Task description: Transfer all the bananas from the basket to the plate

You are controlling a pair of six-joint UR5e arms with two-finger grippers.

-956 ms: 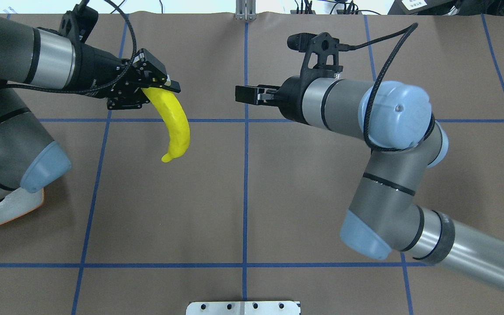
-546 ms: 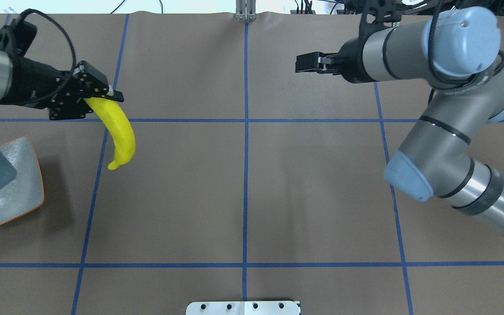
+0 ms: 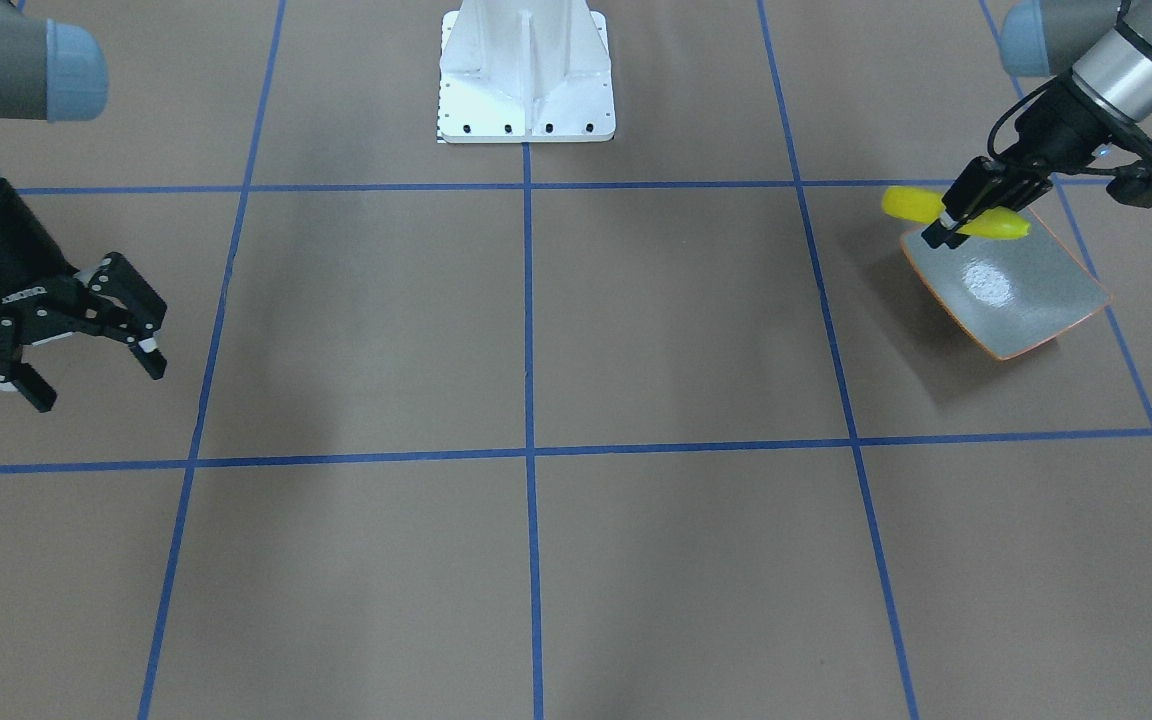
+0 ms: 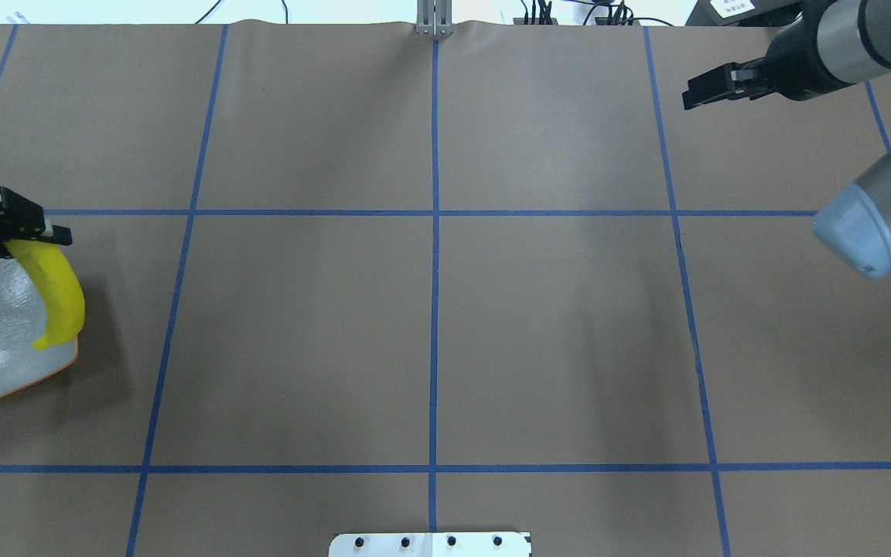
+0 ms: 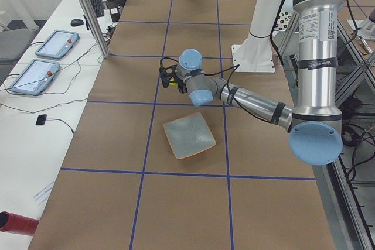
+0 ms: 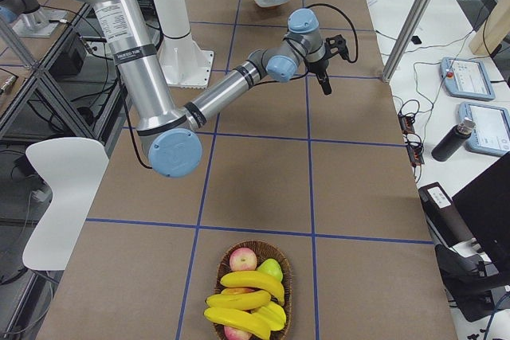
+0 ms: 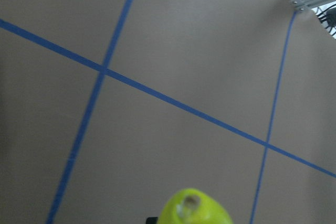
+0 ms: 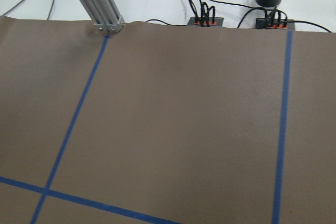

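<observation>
At the plate's (image 3: pixel 1021 305) edge, the left fingers (image 3: pixel 946 225) clench one banana (image 3: pixel 909 204) above the worktop (image 3: pixel 536 330). Far across, the right fingers (image 3: pixel 144 348) hang spread, empty; more bananas (image 6: pixel 251 279) fill the basket (image 6: pixel 285 270).

- Brown table cover (image 4: pixel 554 325) crossed by blue tape lines (image 4: pixel 435 309), spread below both the left fingers (image 4: pixel 59 230) and the right fingers (image 4: pixel 704 87).
- Aluminium post (image 4: pixel 434 19) at the far edge, between the two sets of fingers.
- White metal plate (image 4: pixel 430 544) at the near edge, well apart from both.
- Two tablets (image 5: pixel 57 43) on a white side table (image 5: pixel 23 115), off the table cover, out past the left fingers.
- Red apples (image 6: pixel 243 259) and a green apple (image 6: pixel 271 270), well apart from the right fingers.
- White chair (image 6: pixel 68 189) and black bottle (image 6: pixel 450 142), both off the table.
</observation>
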